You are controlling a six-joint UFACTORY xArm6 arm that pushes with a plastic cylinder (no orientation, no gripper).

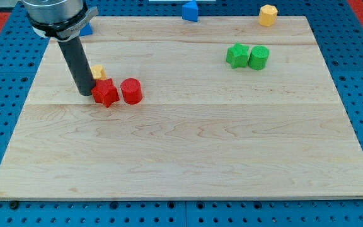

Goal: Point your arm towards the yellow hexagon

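Observation:
The yellow hexagon (268, 14) sits at the top right edge of the wooden board (188, 157). My tip (86, 93) is far from it, at the view's left, just left of a red star-shaped block (105, 93) and touching or nearly touching it. A red cylinder (131, 91) stands right beside the red star. A small yellow block (97, 72) is partly hidden behind the rod.
A green star-shaped block (237, 55) and a green cylinder (258, 57) stand together at the upper right. A blue block (190, 11) sits at the top edge. Another blue block (87, 28) shows behind the arm at the top left.

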